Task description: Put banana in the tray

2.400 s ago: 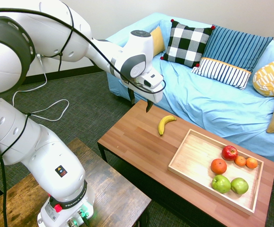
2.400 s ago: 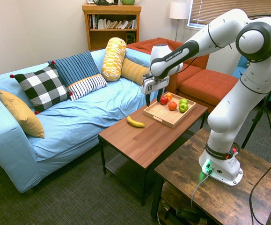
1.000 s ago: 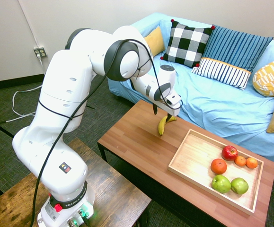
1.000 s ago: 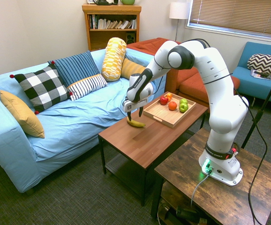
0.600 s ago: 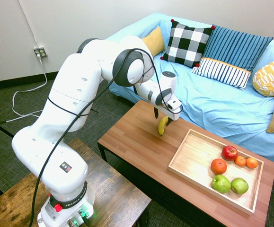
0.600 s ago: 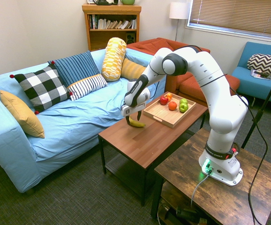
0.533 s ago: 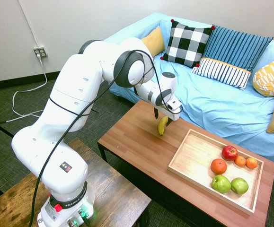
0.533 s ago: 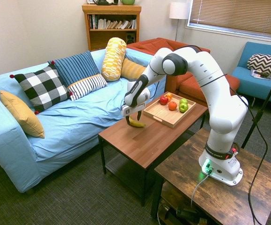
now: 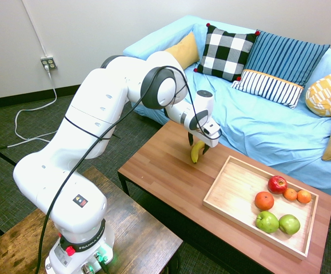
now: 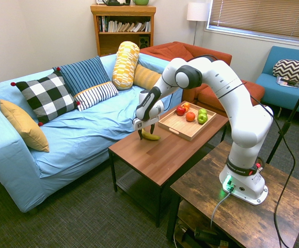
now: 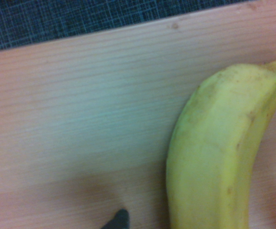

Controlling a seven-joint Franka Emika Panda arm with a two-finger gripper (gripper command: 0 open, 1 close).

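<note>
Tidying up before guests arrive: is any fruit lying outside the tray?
Yes: the banana lies on the bare table beside the tray, under the open pincer; the apples and oranges sit inside.

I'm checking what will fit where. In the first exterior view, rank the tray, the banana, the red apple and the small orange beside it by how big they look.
1. The tray, by far the largest.
2. The banana: partly hidden by the gripper, so unsure against the apple.
3. The red apple.
4. The small orange, smallest.
</note>
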